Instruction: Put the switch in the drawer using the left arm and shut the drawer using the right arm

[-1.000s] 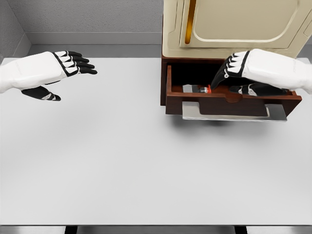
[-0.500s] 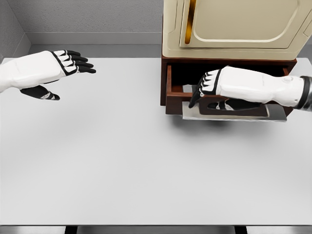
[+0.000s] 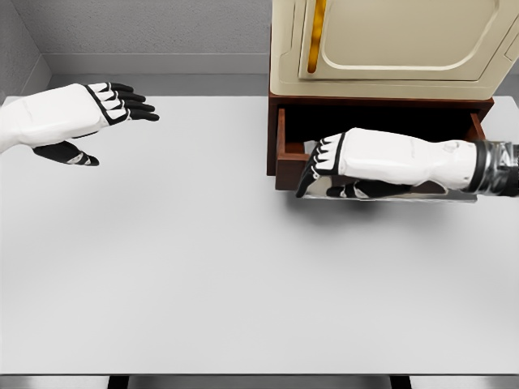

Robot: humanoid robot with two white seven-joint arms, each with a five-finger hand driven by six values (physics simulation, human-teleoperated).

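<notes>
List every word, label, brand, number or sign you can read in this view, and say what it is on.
None: no readable text in the head view.
Cream cabinet: only moulded panels and an orange strip, no lettering.
Brown drawer: plain, unmarked.
Left hand and right hand: white and black, no markings.
White table: blank.

The cabinet (image 3: 389, 49) stands at the surface's (image 3: 203, 267) far right edge, its drawer (image 3: 281, 150) pulled out toward the front. The right robot hand (image 3: 324, 166) lies across the drawer front; the left robot hand (image 3: 89, 121) hangs over the far left
</notes>
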